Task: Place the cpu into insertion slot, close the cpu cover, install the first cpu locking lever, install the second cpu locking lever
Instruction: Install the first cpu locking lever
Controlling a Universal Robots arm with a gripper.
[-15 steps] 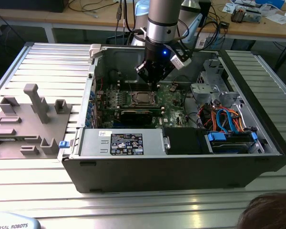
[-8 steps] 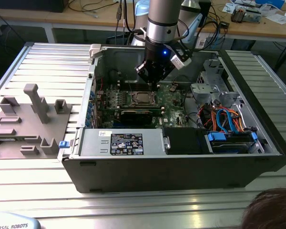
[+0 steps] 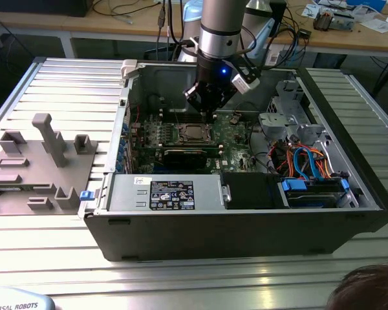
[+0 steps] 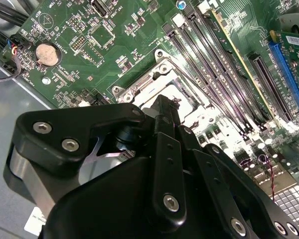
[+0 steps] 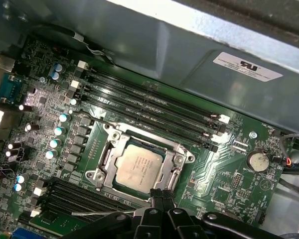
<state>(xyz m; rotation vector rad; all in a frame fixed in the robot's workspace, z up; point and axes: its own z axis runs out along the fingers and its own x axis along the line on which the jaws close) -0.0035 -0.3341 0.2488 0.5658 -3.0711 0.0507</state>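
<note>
The cpu [image 5: 138, 167], a dull silver square, lies flat in the insertion slot [image 3: 194, 133] on the green board. The silver cpu cover [image 5: 178, 160] lies down around it as a frame. In the second wrist view the cover's corner [image 4: 139, 85] shows just beyond my fingers. My gripper [image 5: 161, 193] hangs right over the socket's edge, its black fingertips together with nothing between them. In the exterior view my gripper [image 3: 210, 108] is inside the open computer case, just behind the socket. A thin metal rod [image 5: 102, 212] lies beside the socket near my fingertips; whether it is a locking lever I cannot tell.
Long memory slots [image 5: 149, 107] run beside the socket, and a coin battery [image 5: 257, 161] sits further off. The grey case wall [image 5: 189, 55] stands close behind. A drive cage with blue cables [image 3: 304, 161] fills the exterior view's right. A grey fixture [image 3: 45, 161] lies outside on the left.
</note>
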